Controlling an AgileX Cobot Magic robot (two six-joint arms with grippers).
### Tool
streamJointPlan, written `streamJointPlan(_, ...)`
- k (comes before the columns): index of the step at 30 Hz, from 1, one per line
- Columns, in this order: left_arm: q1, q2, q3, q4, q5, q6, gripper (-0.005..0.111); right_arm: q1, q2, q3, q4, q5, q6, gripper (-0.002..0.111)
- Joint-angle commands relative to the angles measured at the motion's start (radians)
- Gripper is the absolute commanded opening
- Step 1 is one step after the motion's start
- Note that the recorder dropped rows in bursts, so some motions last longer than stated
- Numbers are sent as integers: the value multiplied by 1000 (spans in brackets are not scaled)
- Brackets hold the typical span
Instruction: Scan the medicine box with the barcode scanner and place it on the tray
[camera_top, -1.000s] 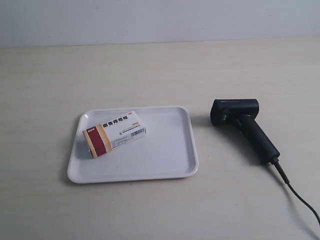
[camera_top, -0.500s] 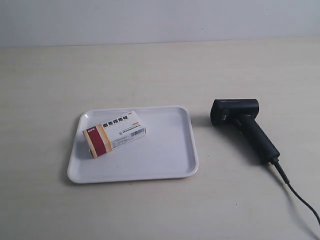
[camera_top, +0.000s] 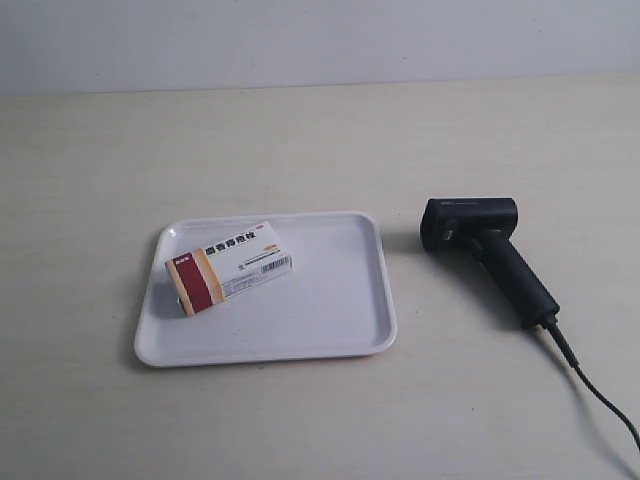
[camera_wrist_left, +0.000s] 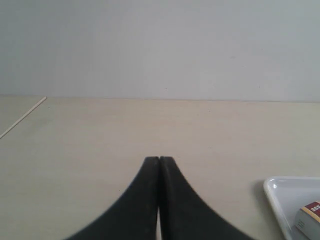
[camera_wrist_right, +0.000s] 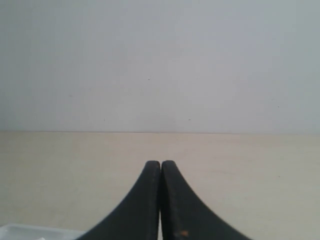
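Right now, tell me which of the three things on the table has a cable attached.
The barcode scanner: black, pistol-shaped, lying beside the tray, its black cable running off from the handle's end. The medicine box and the tray have none.

Overhead exterior—low wrists share tray (camera_top: 377, 290).

The tray (camera_top: 300, 335) is showing as white glossy plastic, its low rim catching soft highlights, while the medicine box (camera_top: 229, 266) lying in it is looking like smooth printed cardboard with a faint sheen. The barcode scanner (camera_top: 487, 250) is appearing as matt black plastic with its cable (camera_top: 592, 392) sheathed in dull black, and the table (camera_top: 300, 140) under it all is presenting a pale, matt, faintly grained surface. Both the left gripper (camera_wrist_left: 159, 161) and the right gripper (camera_wrist_right: 160, 165) are showing smooth, dull black fingers.
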Motion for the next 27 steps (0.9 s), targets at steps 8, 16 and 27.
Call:
streamJointPlan(8, 2, -6, -1, -68, 4, 75, 1, 3, -4, 4, -3, -12, 0, 0)
streamJointPlan(16, 2, -6, -1, -68, 4, 75, 1, 3, -4, 4, -3, -22, 0, 0)
streamJointPlan(27, 2, -6, -1, -68, 4, 75, 1, 3, -4, 4, -3, -22, 0, 0)
